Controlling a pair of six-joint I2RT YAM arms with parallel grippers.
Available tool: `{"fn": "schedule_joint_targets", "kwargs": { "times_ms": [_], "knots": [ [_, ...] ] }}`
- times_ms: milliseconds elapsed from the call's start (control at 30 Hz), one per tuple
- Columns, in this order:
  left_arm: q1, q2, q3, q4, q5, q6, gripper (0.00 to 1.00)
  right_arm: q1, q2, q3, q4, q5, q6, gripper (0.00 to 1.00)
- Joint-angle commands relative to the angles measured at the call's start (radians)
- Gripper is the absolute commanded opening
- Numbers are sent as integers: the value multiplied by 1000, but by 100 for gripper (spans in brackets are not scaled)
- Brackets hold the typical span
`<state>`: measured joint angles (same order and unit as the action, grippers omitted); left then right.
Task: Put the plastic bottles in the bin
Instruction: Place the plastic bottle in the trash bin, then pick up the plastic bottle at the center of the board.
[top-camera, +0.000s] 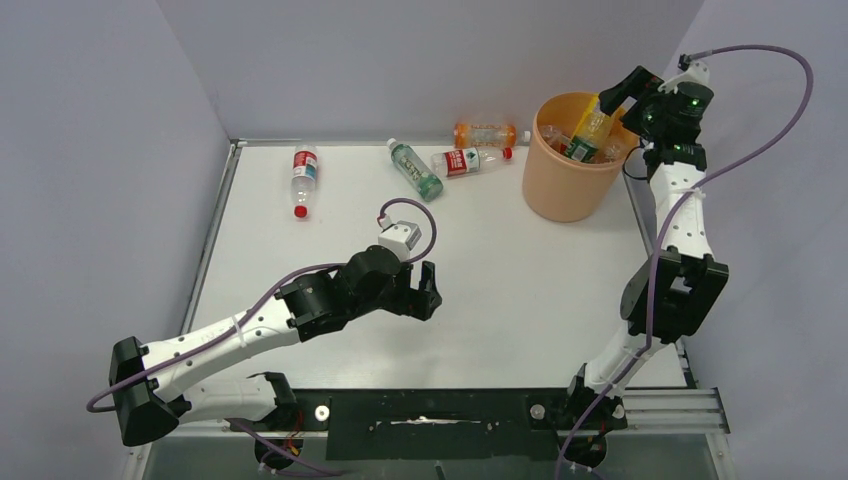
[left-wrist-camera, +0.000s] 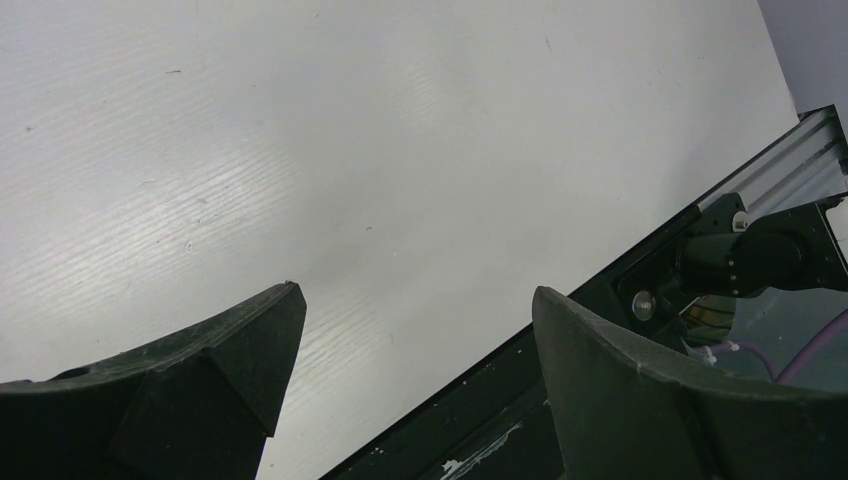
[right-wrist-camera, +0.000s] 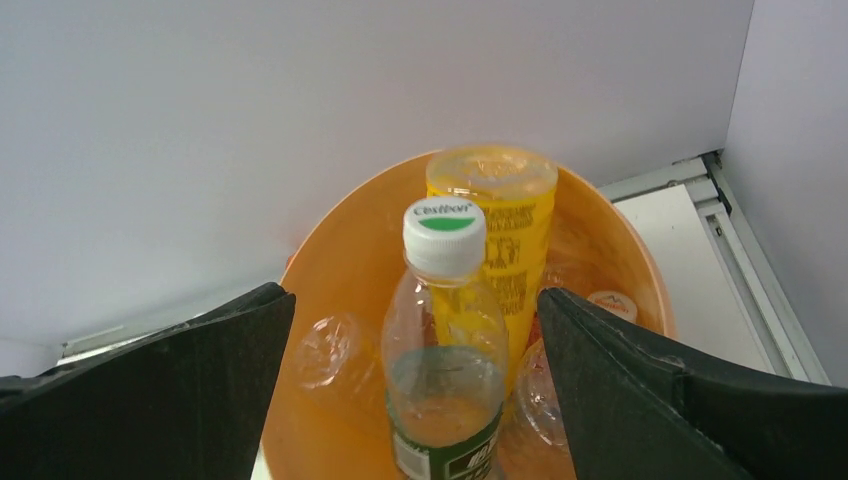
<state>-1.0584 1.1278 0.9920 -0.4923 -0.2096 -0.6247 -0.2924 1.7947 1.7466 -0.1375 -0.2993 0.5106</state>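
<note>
The peach-orange bin (top-camera: 560, 190) stands at the table's back right and holds several bottles. My right gripper (top-camera: 618, 98) hangs open over its far rim. In the right wrist view a clear green-labelled bottle (right-wrist-camera: 445, 350) with a white cap stands between the open fingers, apart from both, inside the bin (right-wrist-camera: 330, 260), in front of a yellow bottle (right-wrist-camera: 500, 230). Loose on the table lie a red-labelled bottle (top-camera: 303, 180), a green-labelled bottle (top-camera: 415, 168), a red-labelled bottle (top-camera: 468, 160) and an orange bottle (top-camera: 488, 133). My left gripper (top-camera: 430, 290) is open and empty over the table's middle.
Grey walls close in the back and both sides. A black rail (left-wrist-camera: 560, 380) runs along the table's near edge, below my left fingers (left-wrist-camera: 230, 370). The right arm's base (left-wrist-camera: 750, 260) shows there. A purple cable (top-camera: 760, 90) loops above the right arm.
</note>
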Motion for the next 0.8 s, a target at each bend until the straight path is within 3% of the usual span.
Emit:
{"fn": "schedule_joint_targets", "kwargs": {
  "times_ms": [0,233,400,567,767],
  "knots": [
    [5,-13,39,36,-10,-6,85,4,-135,38,-59,4,-60,98],
    [5,-10,44,35,-7,2,85,4,-360,-100,-145,-44,-64,100],
    [5,2,43,31,9,14,85,65,-589,-394,-83,-123,-5,98],
    [12,26,44,28,10,23,85,250,-759,-738,50,-184,93,98],
    [31,54,53,43,-1,22,85,560,-826,-1079,155,-86,142,98]
  ]
}}
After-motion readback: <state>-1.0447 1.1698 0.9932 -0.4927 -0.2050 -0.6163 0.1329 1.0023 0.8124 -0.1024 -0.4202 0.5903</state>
